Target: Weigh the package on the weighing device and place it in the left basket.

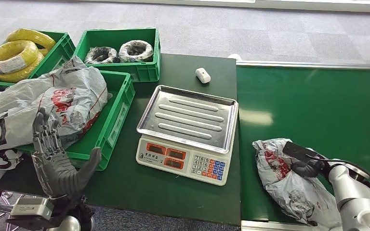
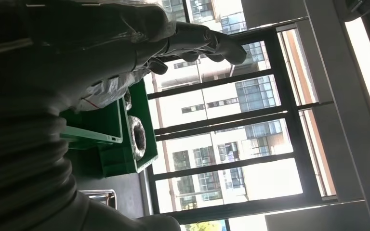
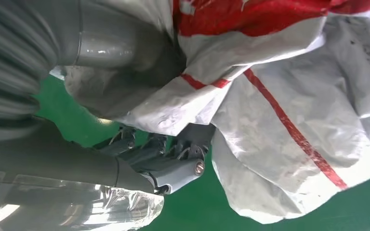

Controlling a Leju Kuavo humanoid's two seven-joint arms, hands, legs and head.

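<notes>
From the head view, the crumpled grey-and-red plastic mailer package [image 1: 289, 180] lies near the green surface's front edge, gripped by the right robot hand [image 1: 308, 166]; the left robot hand [image 1: 58, 156] hovers open-fingered. In the right wrist view its fingers [image 3: 173, 163] bunch soft, slippery, seemingly light film, so a gathered fold looks the best hold.

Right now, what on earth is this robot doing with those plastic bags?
It is sorting parcels by weight. Its right hand grips a grey and red package lying on the green conveyor belt. The scale in the middle has nothing on its tray, so the weighing is not yet done. Its left hand is raised, holding nothing, beside the left basket, which already holds similar bags.
</notes>
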